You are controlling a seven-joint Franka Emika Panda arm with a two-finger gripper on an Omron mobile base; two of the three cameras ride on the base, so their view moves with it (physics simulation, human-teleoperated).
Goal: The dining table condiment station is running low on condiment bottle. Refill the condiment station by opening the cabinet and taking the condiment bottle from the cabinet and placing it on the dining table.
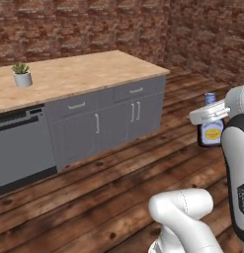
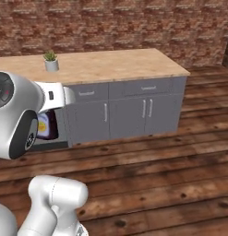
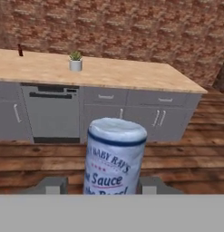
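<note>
Nearest the lens in the hand view stands the condiment bottle (image 3: 114,156), its bluish cap pointing up and its label lettering upright between the two grey fingertips (image 3: 51,185). Behind it runs a long counter (image 3: 131,74) with a light wooden top, grey drawers and doors beneath, and a dishwasher front (image 3: 52,113) set into its left part; brick wall rises behind and plank floor (image 1: 118,183) lies in front.

Largest element: the counter, lying ahead of the arm and well apart from it across open floor. Whether this counter is the dining table cannot be told; no stools are visible along it.

Next: the white arm, rising from the base, with the gripper (image 1: 208,114) carried at roughly counter height in the left base view.

Next: the bottle, gripped with the jaws closed on its body, long axis near vertical, cap up, clear of the floor and of every surface.

Smallest: a potted plant (image 1: 22,75) on the counter top toward its left part, and a thin dark object (image 3: 20,50) at the far left edge.

Governing relation: the bottle sits upright in the grip and any set-down surface lies forward of it, so the coming move is judged to be a level carry.
</note>
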